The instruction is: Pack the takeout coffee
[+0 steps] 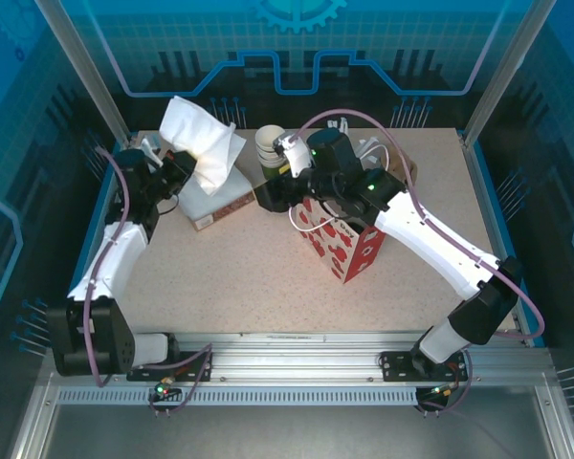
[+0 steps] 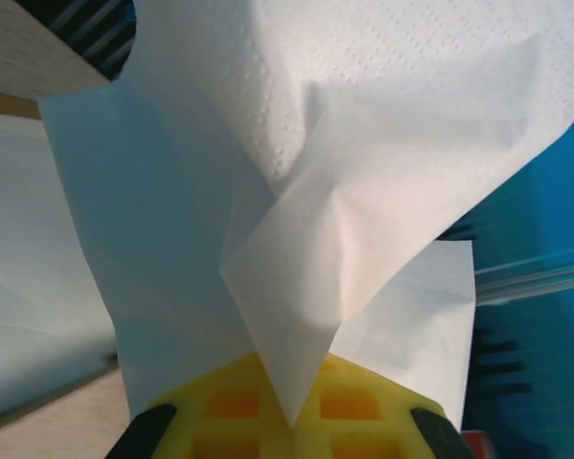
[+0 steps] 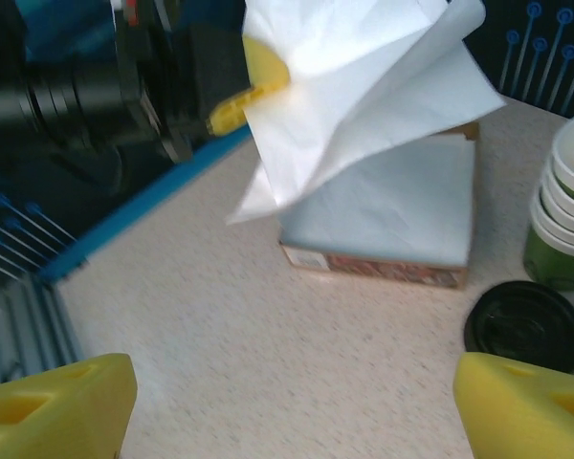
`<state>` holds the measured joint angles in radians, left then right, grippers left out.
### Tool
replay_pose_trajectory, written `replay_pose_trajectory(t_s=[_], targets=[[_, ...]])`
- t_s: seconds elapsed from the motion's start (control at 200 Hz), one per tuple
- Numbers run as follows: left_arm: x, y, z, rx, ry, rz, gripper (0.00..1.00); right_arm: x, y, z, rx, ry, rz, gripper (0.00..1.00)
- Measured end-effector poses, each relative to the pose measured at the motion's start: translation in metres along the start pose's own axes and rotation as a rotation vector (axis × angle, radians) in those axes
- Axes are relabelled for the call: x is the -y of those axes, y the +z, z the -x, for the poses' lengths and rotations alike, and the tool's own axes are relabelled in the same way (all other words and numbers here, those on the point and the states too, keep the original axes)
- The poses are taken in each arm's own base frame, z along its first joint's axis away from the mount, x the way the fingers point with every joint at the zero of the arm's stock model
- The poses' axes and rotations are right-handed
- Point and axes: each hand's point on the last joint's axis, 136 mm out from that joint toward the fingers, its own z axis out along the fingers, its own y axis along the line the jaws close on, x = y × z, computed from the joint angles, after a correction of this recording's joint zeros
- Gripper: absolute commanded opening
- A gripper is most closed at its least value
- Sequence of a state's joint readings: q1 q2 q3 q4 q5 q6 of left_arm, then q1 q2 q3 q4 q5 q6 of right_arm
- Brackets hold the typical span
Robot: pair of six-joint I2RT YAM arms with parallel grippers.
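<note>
while the left gripper [image 2: 287, 421] is pinching a white napkin [image 2: 344, 172], the right gripper [image 3: 287, 406] is hovering wide open near a black lid [image 3: 526, 327] lying beside stacked cups [image 3: 566, 206]. where the takeout coffee is standing i cannot tell; light, crushable paper, probably needing a gentle mid-wall hold.

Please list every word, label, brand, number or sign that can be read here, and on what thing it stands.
No text can be read.
The box of napkins has print along its front edge: too blurred to read.
The red and white bag shows a pattern: no letters can be told.
</note>
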<state>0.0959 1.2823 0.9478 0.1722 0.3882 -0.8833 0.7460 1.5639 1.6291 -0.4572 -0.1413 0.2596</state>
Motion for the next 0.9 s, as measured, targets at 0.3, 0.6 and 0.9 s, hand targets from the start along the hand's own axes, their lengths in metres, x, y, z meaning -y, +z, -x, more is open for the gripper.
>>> replay_pose_trajectory(t_s=[0.3, 0.6, 0.9], targets=[[0.079, -0.015, -0.041, -0.042, -0.132, -0.279, 0.00, -0.010, 0.020, 0.024, 0.099, 0.186, 0.086, 0.92], [0.105, -0.019, -0.073, -0.093, -0.174, -0.363, 0.00, 0.000, 0.030, 0.023, 0.153, 0.277, 0.058, 0.57], [0.108, -0.017, -0.090, -0.115, -0.180, -0.375, 0.00, 0.012, 0.023, 0.029, 0.227, 0.296, -0.002, 0.20]])
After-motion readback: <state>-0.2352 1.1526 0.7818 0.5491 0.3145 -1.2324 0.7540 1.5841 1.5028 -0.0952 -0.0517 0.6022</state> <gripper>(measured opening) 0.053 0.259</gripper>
